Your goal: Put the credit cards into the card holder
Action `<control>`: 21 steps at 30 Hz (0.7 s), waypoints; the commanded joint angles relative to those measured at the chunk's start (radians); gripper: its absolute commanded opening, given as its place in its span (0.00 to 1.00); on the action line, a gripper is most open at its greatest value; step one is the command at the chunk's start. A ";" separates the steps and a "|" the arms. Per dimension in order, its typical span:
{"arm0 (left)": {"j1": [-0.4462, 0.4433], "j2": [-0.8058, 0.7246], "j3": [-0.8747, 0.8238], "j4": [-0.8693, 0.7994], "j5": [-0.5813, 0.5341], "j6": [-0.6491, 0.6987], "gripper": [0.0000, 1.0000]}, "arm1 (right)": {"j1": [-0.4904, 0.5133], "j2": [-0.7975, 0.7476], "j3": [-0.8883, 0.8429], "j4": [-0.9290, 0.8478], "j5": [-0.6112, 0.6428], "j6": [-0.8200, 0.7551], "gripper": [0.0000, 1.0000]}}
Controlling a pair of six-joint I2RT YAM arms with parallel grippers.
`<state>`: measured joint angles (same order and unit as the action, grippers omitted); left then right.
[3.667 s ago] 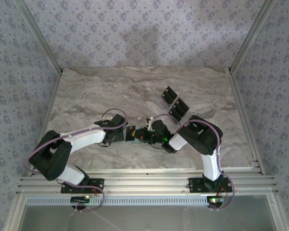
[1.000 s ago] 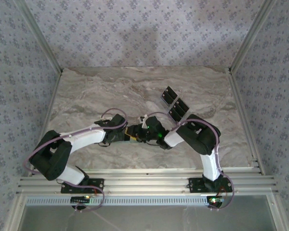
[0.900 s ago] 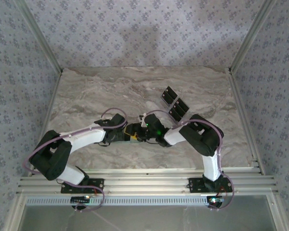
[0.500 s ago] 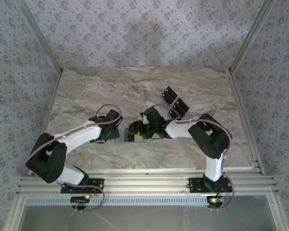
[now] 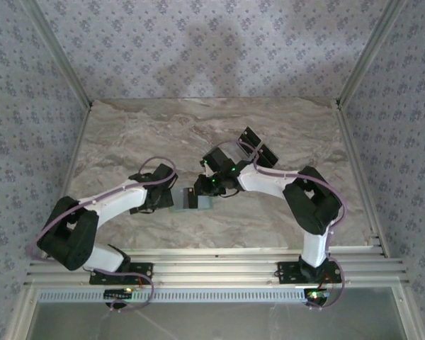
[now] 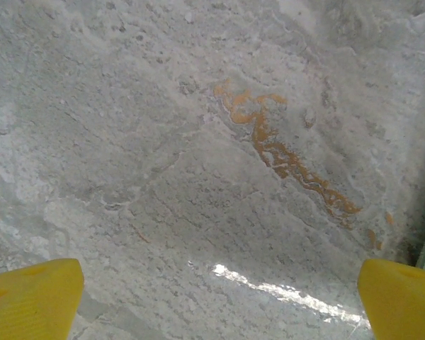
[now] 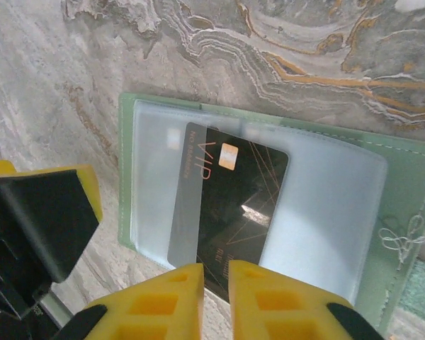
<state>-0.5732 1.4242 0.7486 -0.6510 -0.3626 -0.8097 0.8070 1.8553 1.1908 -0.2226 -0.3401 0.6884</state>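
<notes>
I'm working in a lab test cell: aluminium rails (image 5: pixel 212 269) edge a marble-look table (image 5: pixel 127 134), with patterned walls (image 5: pixel 198 42) left, right and far.

My left gripper (image 5: pixel 167 200) crowds the card holder's (image 7: pixel 404 184) left side; the bare table (image 5: pixel 127 134) beyond lies open.

card holder (image 7: pixel 404 188) edge cut off, card (image 7: pixel 234 205) end hidden

Wht/blk arms (image 5: pixel 117 202), purple cables (image 5: pixel 159 161), yellow fingers (image 7: pixel 156 301).
</notes>
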 commanded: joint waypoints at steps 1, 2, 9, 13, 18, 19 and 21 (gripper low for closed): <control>0.005 0.012 -0.012 0.015 0.004 -0.004 1.00 | 0.008 0.045 0.041 -0.093 0.041 -0.051 0.16; 0.006 0.015 -0.014 0.018 0.004 -0.002 1.00 | 0.008 0.055 0.045 -0.093 0.042 -0.052 0.15; 0.006 0.044 -0.018 0.040 0.014 -0.002 1.00 | 0.008 0.115 0.079 -0.091 0.038 -0.051 0.14; 0.006 0.061 -0.019 0.053 0.016 0.001 1.00 | 0.010 0.145 0.108 -0.099 0.026 -0.051 0.14; 0.005 0.079 -0.021 0.068 0.022 0.002 1.00 | 0.017 0.171 0.144 -0.111 0.015 -0.088 0.14; 0.004 0.084 -0.020 0.069 0.025 0.002 1.00 | 0.018 0.177 0.150 -0.112 0.012 -0.088 0.14; 0.006 0.089 -0.020 0.075 0.026 0.004 1.00 | 0.022 0.188 0.161 -0.115 0.009 -0.086 0.14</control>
<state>-0.5732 1.4769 0.7361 -0.5976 -0.3515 -0.8097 0.8169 2.0201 1.3190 -0.3042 -0.3206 0.6258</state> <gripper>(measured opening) 0.997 0.137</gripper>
